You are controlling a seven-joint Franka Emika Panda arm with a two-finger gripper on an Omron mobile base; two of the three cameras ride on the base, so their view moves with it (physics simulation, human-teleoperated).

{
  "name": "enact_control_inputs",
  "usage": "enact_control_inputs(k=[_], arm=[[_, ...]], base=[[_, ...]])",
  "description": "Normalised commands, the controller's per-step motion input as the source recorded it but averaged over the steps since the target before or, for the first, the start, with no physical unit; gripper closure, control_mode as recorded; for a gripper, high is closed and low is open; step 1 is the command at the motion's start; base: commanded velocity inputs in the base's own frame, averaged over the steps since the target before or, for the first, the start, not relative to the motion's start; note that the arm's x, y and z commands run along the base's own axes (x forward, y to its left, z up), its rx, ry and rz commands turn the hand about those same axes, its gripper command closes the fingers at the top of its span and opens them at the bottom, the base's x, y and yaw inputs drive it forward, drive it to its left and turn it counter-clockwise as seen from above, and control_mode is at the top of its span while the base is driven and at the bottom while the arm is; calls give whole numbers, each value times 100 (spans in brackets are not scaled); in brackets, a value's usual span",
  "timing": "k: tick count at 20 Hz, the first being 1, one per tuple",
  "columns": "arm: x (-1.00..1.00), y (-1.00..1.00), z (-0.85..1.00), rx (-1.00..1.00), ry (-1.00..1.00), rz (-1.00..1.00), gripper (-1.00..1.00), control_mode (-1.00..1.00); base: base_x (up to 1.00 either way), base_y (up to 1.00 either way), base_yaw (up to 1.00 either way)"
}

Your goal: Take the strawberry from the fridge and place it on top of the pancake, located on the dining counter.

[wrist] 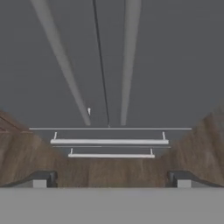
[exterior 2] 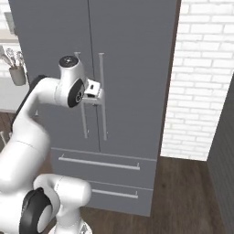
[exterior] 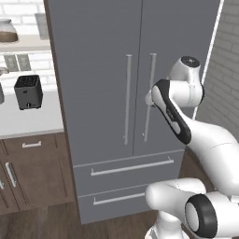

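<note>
The fridge (exterior: 107,70) stood shut straight ahead of the robot, both tall doors closed along the centre seam, with the two lower drawers (exterior: 126,170) closed beneath them. The strawberry could not be seen with the doors closed. The gripper (exterior 2: 97,95) was raised at mid-door height, just in front of the right door's handle (exterior: 149,98) and near the left one (exterior: 127,98); whether it touched a bar could not be told. In the hand view the fingertips (wrist: 41,179) sat wide apart at the two bottom corners, with nothing between them, looking down the door seam to the drawer handles (wrist: 109,141). To the left, a black toaster (exterior: 28,92) stood on the white wall counter (exterior: 28,123), above brown cabinets (exterior: 32,170). A white brick wall (exterior 2: 201,77) flanked the fridge on the right.
</note>
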Motion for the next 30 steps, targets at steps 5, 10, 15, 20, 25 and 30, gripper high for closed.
enact_control_inputs(k=[5,10,15,20,25,30], arm=[[99,-1,-1,0,-32,1,-100,-100],[88,-8,0,0,-16,-3,-100,-100],[44,-17,0,0,1,-8,-100,-100],[56,-38,-2,1,5,-1,-100,-100],[42,2,-12,0,-2,0,-100,-100],[9,9,-4,0,-9,0,-100,-100]], base=[[0,0,0],[0,0,0],[0,0,0],[0,0,0],[0,0,0],[0,0,0]])
